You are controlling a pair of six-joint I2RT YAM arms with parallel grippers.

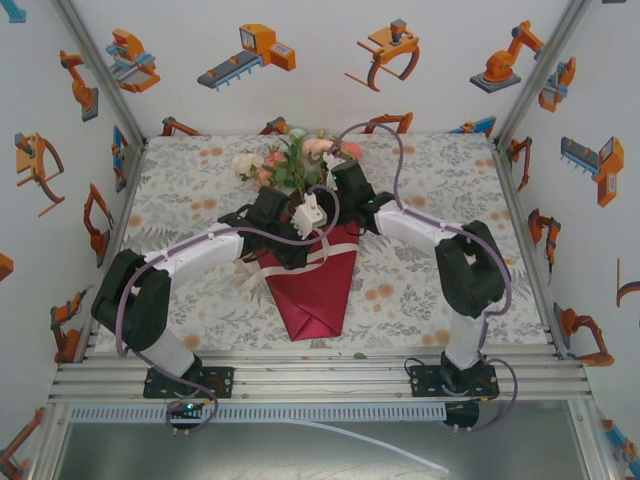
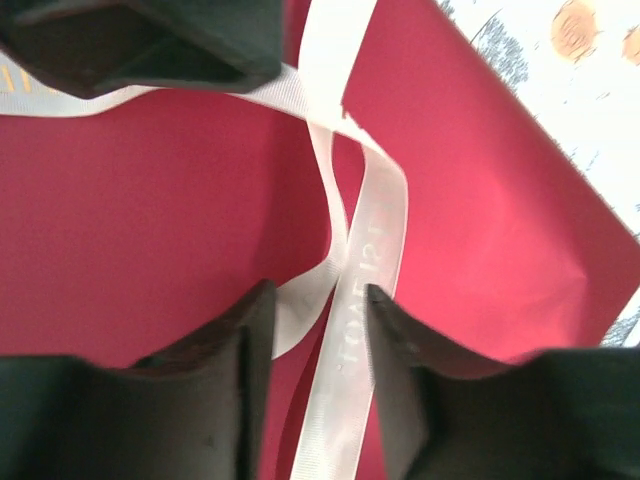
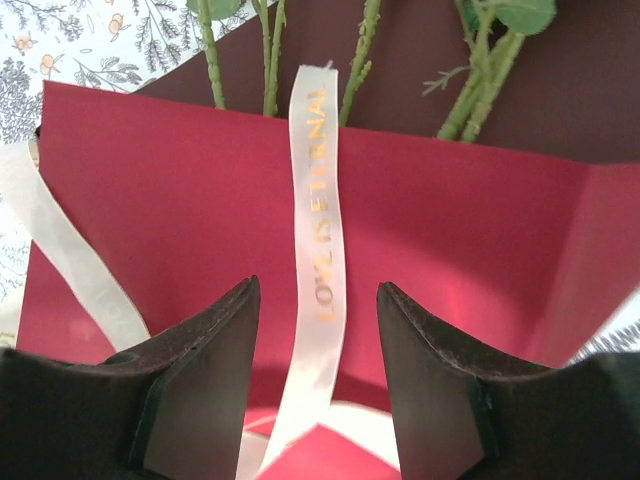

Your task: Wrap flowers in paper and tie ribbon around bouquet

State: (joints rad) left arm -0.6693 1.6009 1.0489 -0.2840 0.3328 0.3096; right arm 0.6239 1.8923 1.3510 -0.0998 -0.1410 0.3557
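The bouquet lies mid-table with its flowers (image 1: 298,160) pointing away and the dark red paper (image 1: 315,285) folded into a cone around the green stems (image 3: 268,55). The cream ribbon (image 1: 300,262) crosses the cone's upper part. My left gripper (image 1: 288,238) hovers over the cone. In its wrist view the left gripper (image 2: 320,300) is open, and a crossed ribbon (image 2: 352,330) strand runs between the fingers, against the right one. My right gripper (image 1: 338,198) sits by the cone's mouth. It is open (image 3: 315,290), with a lettered ribbon (image 3: 320,210) strand lying loose between its fingers on the paper (image 3: 460,210).
A floral tablecloth (image 1: 430,270) covers the table. White walls with orange robot prints close in the left, back and right. A ribbon tail (image 1: 250,275) trails off the cone's left edge. A black part of the other arm (image 2: 150,40) hangs near the left jaws.
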